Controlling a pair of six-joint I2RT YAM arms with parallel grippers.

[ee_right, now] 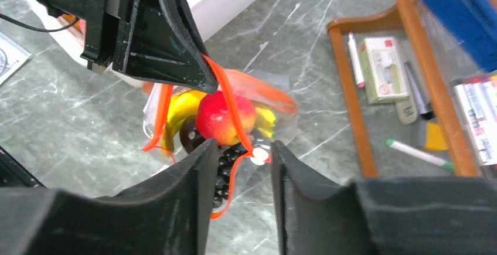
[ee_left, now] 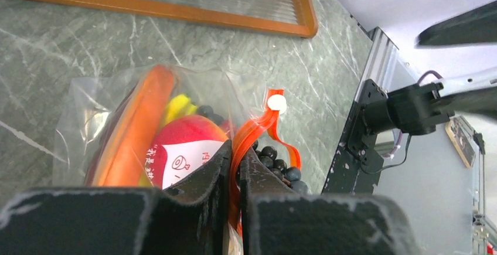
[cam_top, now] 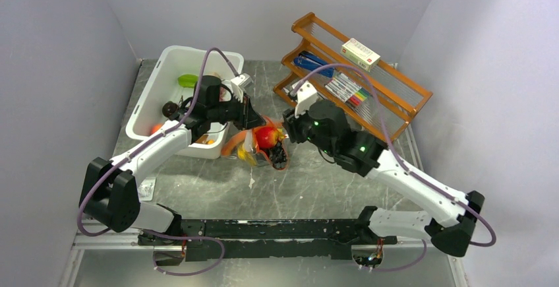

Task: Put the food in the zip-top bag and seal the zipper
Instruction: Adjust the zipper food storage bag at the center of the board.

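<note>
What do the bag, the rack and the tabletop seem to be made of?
The bag looks like thin, glossy clear plastic film: it wrinkles and the food shows through. The rack is probably varnished wood, orange-brown with slight shine. The tabletop is grey with white veins like polished stone, but may be printed laminate.
</note>
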